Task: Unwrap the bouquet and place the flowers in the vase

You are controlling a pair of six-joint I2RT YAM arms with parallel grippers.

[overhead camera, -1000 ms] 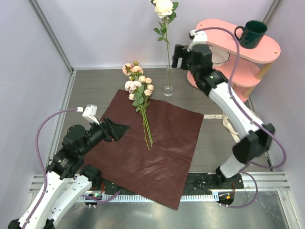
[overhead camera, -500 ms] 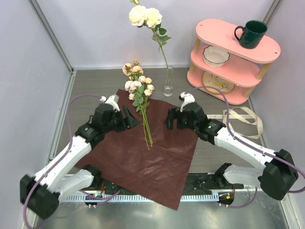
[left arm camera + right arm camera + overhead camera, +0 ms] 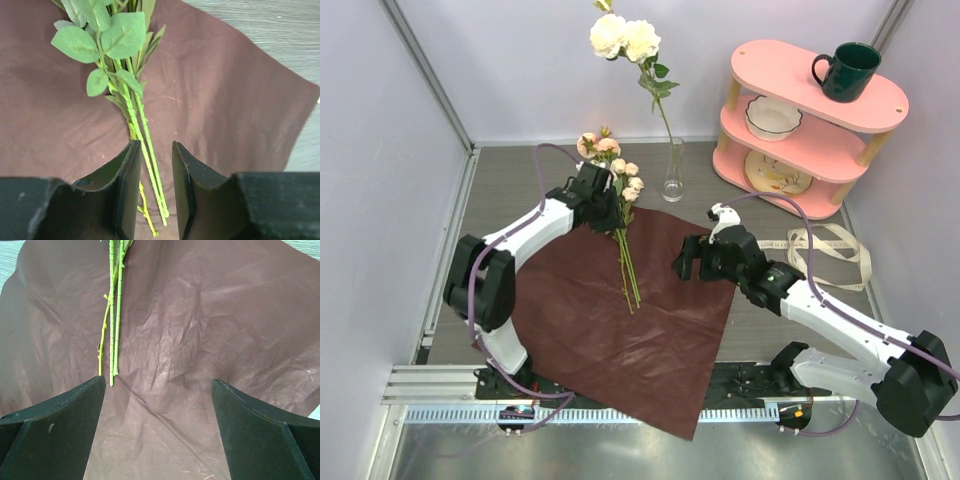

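My left gripper (image 3: pixel 155 145) moves above the flowers' stems to lift them, jaws narrow, not pinching; the right gripper (image 3: pixel 688 258) waits wide open at their four o'clock.

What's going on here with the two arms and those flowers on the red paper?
The maroon paper lies spread flat on the table, with the loose pink roses on it. The left gripper hovers above their stems, jaws narrowly apart, not clamped. The right gripper hovers wide open over the paper's right side. One white-rose stem stands in the glass vase.
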